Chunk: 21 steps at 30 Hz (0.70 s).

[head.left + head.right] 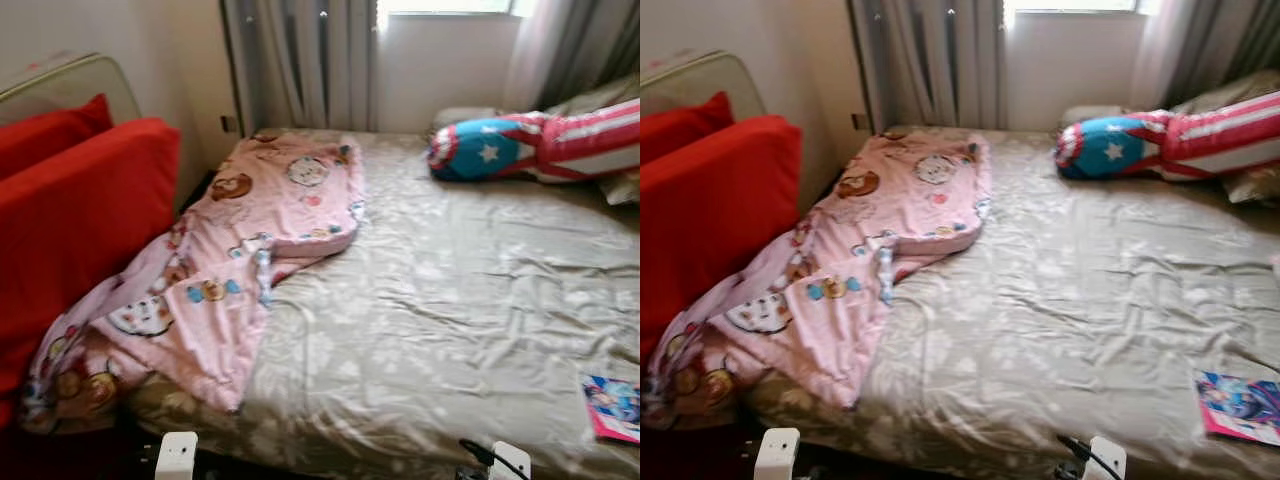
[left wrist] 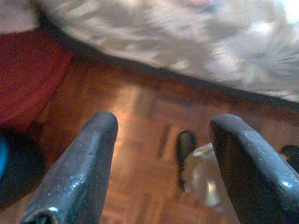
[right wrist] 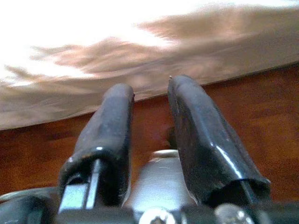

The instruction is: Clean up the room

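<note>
Both arms low at the foot of the bed, grippers over the wooden floor [image 2: 140, 121], short of the mattress edge. Left gripper [image 2: 163, 154]: fingers spread wide, nothing between them. Right gripper [image 3: 149, 135]: fingers drawn close with a narrow gap, holding nothing.

Nearest loose item: a magazine [image 1: 612, 407], lower right of the frame, flat on the bed [image 1: 450, 300] near its front edge. It lies ahead and to the right of the right gripper, so the right arm is the nearer one for it (judgement from the head views only).

Next out: the pink cartoon-print blanket [image 1: 230, 260], left half of the frame. Long axis runs diagonally, from the lower left corner, where it spills off the bed edge beside the red cushion [image 1: 80, 220], up toward the upper middle. Its near end hangs ahead of the left gripper, so the left arm is nearer.

Farthest: a blue, red and white star-print pillow [image 1: 530, 145] at upper right, by the curtains [image 1: 300, 60]. Well apart from both grippers.
</note>
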Available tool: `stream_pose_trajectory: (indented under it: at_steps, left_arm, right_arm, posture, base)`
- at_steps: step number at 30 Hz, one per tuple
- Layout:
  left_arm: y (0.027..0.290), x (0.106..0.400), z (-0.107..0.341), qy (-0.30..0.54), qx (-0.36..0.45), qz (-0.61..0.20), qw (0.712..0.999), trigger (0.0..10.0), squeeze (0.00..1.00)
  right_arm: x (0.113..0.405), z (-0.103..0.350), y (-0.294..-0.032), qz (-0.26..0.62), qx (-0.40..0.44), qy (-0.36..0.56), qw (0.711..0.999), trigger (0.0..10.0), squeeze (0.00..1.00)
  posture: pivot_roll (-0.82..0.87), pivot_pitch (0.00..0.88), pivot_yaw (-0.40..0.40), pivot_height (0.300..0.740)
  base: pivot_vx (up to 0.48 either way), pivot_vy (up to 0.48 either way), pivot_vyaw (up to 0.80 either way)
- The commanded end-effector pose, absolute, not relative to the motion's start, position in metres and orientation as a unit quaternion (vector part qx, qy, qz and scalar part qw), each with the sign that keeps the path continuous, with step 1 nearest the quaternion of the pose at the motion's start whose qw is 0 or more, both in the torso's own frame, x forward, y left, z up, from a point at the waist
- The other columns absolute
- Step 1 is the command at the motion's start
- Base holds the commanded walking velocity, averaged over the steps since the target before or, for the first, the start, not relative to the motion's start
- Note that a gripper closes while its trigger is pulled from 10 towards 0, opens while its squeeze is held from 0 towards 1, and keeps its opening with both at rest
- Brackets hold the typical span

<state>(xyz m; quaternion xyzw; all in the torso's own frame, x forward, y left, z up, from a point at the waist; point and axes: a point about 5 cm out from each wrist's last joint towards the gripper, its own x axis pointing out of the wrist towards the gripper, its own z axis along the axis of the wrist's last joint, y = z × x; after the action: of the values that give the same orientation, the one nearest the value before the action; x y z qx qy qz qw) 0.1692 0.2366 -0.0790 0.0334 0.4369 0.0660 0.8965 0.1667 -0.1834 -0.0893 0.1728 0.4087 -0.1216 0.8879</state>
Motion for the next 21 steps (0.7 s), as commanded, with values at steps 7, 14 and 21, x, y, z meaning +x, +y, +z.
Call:
stream_pose_trajectory:
  at_steps: [7,14,21]
  left_arm:
    - [0.2344,0.1733,-0.0777,0.433,0.035,0.061,0.898,10.0,0.00]
    - [0.2347,0.1726,-0.0780,0.435,0.040,0.056,0.898,10.0,0.00]
    - [0.2347,0.1719,-0.0782,0.435,0.040,0.057,0.898,10.0,0.00]
  right_arm:
    - [0.1636,-0.0900,-0.1890,-0.128,0.169,0.411,0.887,10.0,0.00]
    - [0.1640,-0.0899,-0.1880,-0.127,0.170,0.410,0.887,10.0,0.00]
    - [0.1641,-0.0898,-0.1873,-0.121,0.167,0.410,0.888,10.0,0.00]
  posture:
    - [0.01,0.000,0.010,0.740]
    - [0.01,0.000,0.010,0.740]
    - [0.01,0.000,0.010,0.740]
  base:
    - [0.000,0.480,0.00]
    - [0.000,0.185,0.00]
    - [0.000,0.000,0.19]
